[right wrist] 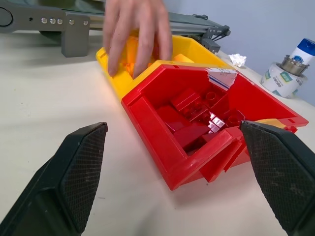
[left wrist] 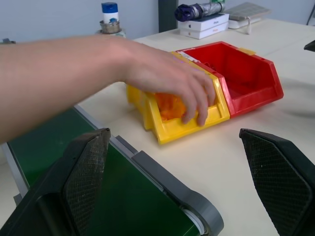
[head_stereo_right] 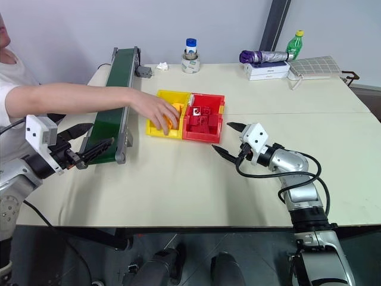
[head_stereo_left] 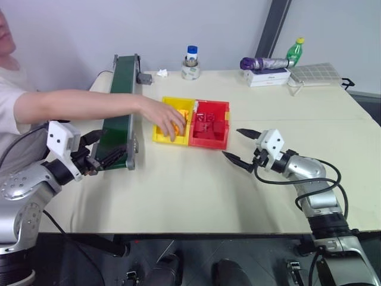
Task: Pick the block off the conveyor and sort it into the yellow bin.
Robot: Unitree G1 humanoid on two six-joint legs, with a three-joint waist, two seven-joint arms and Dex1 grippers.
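Observation:
The dark green conveyor (head_stereo_left: 122, 101) runs along the left of the table. Right of it stands the yellow bin (head_stereo_left: 175, 99), joined to a red bin (head_stereo_left: 208, 143) that holds red bricks. A person's hand (head_stereo_left: 164, 119) reaches across the belt into the yellow bin, its fingers over an orange-yellow block (left wrist: 170, 105). My left gripper (head_stereo_left: 113, 144) is open and level at the conveyor's near end, with nothing between its fingers. My right gripper (head_stereo_left: 231, 142) is open just right of the red bin's front corner, also holding nothing.
The person stands at the left, forearm (head_stereo_left: 77, 104) lying over the belt. At the back edge are a blue-capped bottle (head_stereo_left: 191, 62), a white box with a purple umbrella (head_stereo_left: 266, 76), a green bottle (head_stereo_left: 294, 50) and a grey tray (head_stereo_left: 315, 72).

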